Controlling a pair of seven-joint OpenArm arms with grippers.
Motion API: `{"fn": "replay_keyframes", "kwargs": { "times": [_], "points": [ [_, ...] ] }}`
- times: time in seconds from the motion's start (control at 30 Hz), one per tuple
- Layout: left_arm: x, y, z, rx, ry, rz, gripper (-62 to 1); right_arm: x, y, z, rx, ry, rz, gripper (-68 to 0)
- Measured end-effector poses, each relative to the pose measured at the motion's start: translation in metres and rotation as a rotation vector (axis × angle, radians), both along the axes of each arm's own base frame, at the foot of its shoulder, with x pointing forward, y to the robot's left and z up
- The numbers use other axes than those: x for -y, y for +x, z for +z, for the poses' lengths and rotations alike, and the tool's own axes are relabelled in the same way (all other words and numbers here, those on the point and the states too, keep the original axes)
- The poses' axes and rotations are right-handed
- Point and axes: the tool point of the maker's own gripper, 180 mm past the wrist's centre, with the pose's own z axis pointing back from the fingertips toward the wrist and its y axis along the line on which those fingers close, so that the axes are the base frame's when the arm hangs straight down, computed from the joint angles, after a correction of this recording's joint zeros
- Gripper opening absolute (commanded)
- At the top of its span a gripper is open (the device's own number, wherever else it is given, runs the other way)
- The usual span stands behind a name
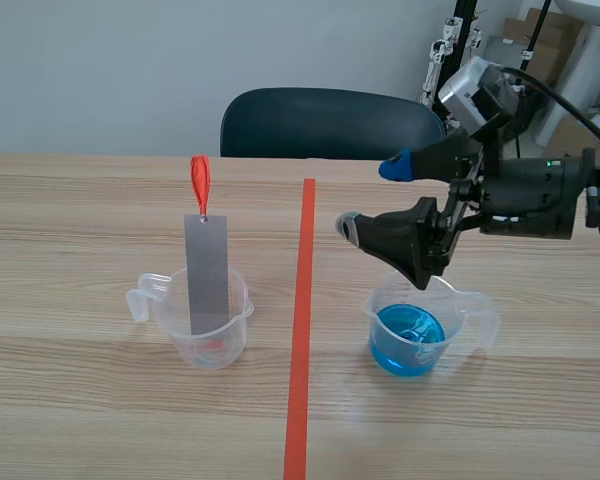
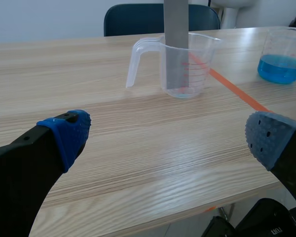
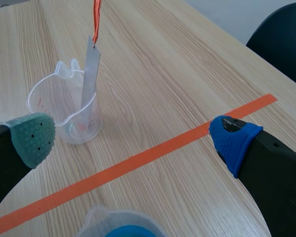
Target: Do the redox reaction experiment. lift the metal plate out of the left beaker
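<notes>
Wooden table [image 1: 80, 200] carries the left beaker [image 1: 170, 335]; metal plate [image 1: 207, 270] stands upright inside it, orange loop [image 1: 199, 180] on top; right gripper [image 1: 370, 197] hangs spread, empty, over the blue-filled beaker [image 1: 380, 300]; left gripper [image 2: 167, 140] likewise spread; lifting not begun; next, likely pinch that loop

The right arm [image 1: 540, 190] comes in from the right, raised and roughly level, pointing toward the middle. The right jaws stand wide open, the blue pad [image 1: 395, 166] above the grey-green pad [image 1: 348, 226]. The left jaws gape wide too, their dotted pads [image 2: 69, 133] well apart, held low.
</notes>
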Motion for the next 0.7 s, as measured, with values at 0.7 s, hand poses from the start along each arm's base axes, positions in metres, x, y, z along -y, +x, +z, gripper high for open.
{"fn": "replay_keyframes", "kwargs": {
  "times": [0.7],
  "points": [
    [0.021, 0.052, -0.013, 0.101, 0.031, 0.000, 1.4, -0.079, 0.000, -0.017, -0.039, 0.036, 0.124, 0.4]
  ]
}}
